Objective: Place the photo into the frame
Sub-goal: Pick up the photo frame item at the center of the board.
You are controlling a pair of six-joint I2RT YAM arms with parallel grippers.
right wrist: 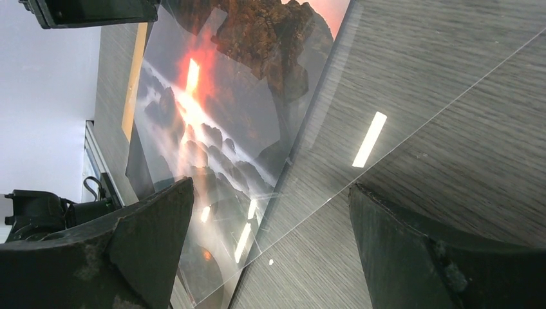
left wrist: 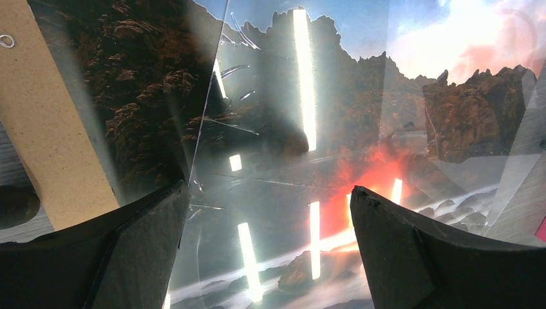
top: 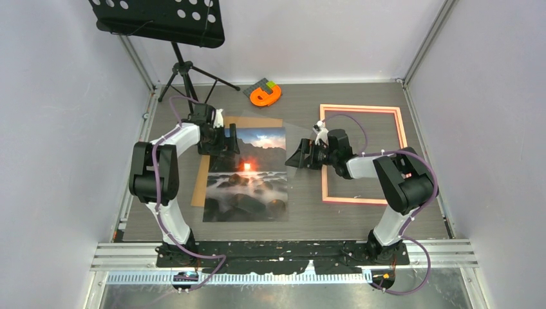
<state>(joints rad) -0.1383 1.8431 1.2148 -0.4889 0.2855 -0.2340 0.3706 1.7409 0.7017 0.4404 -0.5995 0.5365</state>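
The photo (top: 248,187), a sunset seascape with dark rocks, lies flat left of centre on a brown backing board (top: 201,180). A clear sheet (right wrist: 399,96) lies slanted over the photo's upper right part and the table beside it. My left gripper (top: 222,143) hangs open over the photo's top left corner; in its wrist view the photo (left wrist: 463,122) shows through the sheet (left wrist: 277,129) between the spread jaws (left wrist: 269,190). My right gripper (top: 300,156) is open over the sheet's edge (right wrist: 270,187), between the photo (right wrist: 212,129) and the salmon-bordered frame (top: 360,108), which lies flat on the right.
A small orange tape-like object (top: 266,95) sits at the back centre. A black music stand (top: 161,19) on a tripod (top: 183,74) stands at the back left. Pale enclosure walls close in both sides. The backing board (left wrist: 51,129) sticks out past the photo's left edge.
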